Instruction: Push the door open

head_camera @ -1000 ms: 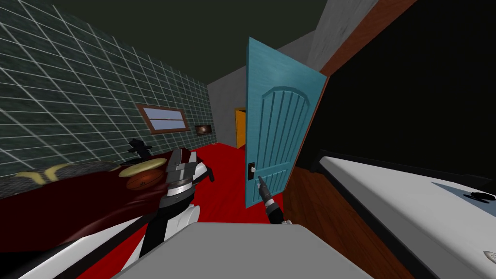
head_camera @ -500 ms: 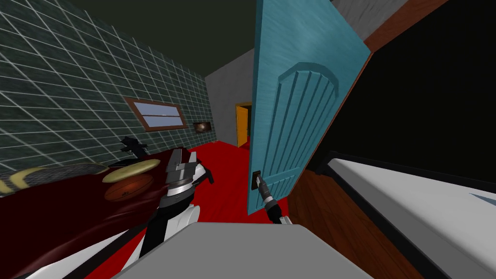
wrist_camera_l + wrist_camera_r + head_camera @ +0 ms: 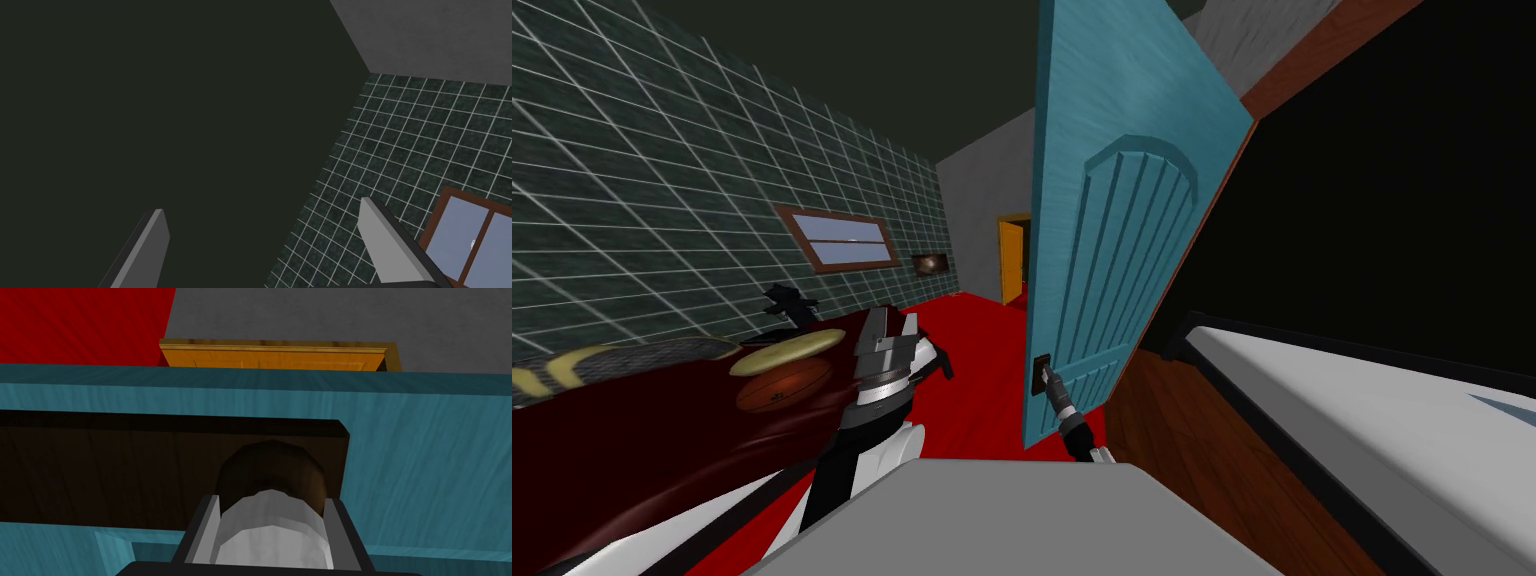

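Observation:
A teal panelled door [image 3: 1122, 250] stands partly open ahead of me, its free edge toward me. Low on that edge is a dark handle plate [image 3: 125, 468] carrying a pale grey knob [image 3: 272, 533]. My right gripper [image 3: 1047, 378] reaches up to the plate. In the right wrist view its fingers [image 3: 206, 523] press both sides of the knob, so the right gripper [image 3: 272, 503] is shut on it. My left gripper [image 3: 889, 325] is held up at the left of my chest, and in its wrist view the left gripper [image 3: 262, 215] is open with nothing in it.
A dark red counter [image 3: 662, 440] runs along the green tiled wall on my left, bearing a basketball [image 3: 784, 385] and a yellow dish [image 3: 787, 350]. A long white fixture [image 3: 1362, 420] and a brown wooden floor are on the right. Red floor [image 3: 982, 360] leads to an orange door [image 3: 1010, 260].
I have moved closer to the door. My right gripper went from beside the handle onto it. The door's face looks slightly narrower than half a second ago.

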{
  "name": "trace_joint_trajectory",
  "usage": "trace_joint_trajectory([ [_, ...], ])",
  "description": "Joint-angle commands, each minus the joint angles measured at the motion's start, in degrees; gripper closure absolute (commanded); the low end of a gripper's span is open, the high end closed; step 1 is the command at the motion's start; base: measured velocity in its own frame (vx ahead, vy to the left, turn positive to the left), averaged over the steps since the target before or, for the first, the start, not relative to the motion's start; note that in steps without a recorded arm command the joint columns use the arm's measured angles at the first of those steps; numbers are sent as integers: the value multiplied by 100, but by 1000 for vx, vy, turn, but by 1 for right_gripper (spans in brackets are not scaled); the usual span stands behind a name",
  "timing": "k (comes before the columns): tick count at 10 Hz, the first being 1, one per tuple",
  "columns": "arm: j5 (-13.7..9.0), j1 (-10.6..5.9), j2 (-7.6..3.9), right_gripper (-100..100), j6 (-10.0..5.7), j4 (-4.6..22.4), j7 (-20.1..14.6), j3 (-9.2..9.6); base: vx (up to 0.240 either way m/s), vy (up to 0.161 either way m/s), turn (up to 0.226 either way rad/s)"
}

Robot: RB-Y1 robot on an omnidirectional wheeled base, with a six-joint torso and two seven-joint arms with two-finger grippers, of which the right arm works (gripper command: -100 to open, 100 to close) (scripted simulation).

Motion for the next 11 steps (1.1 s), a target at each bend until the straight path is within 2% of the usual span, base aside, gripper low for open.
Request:
trace_joint_trajectory([
  [1, -2, -7, 7, 100, -14, -9, -3, 9, -9, -2, -3],
  [3, -75, -98, -41, 100, 92, 61, 76, -152, 120, 126, -86],
  [6, -164, -221, 37, 100, 196, 126, 166, -329, 172, 149, -70],
  [8, -233, -316, 185, 100, 277, 178, 236, -468, 186, 146, -78],
  [10, -298, -405, 421, 100, 353, 225, 302, -596, 172, 173, -91],
  [11, -273, -371, 354, 100, 344, 214, 290, -567, 75, 53, -30],
])
